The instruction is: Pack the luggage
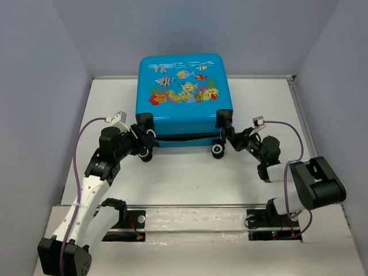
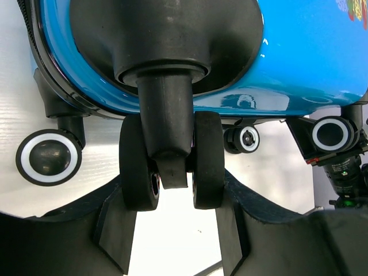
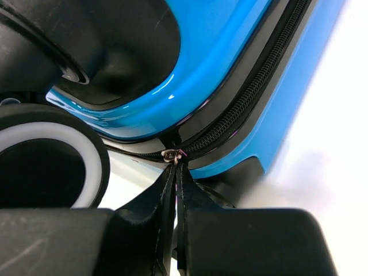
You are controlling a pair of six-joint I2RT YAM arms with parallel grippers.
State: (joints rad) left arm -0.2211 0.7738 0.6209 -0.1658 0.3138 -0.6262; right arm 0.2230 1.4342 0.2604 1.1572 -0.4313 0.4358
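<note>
The luggage (image 1: 184,86), a bright blue hard-shell suitcase, lies flat on the white table with its fish print facing up and its wheels toward me. My left gripper (image 1: 144,138) is at its near-left corner. In the left wrist view (image 2: 175,192) the fingers press both sides of a black double caster wheel (image 2: 138,167) under the blue shell (image 2: 310,57). My right gripper (image 1: 230,133) is at the near-right corner. In the right wrist view (image 3: 175,167) it is shut on the small metal zipper pull (image 3: 172,154) of the black zipper (image 3: 247,109).
The white table (image 1: 190,178) is boxed in by grey walls at the back and both sides. A metal rail (image 1: 190,205) runs along the near edge by the arm bases. Other black-and-white wheels (image 2: 49,158) (image 3: 52,135) stand close to the fingers.
</note>
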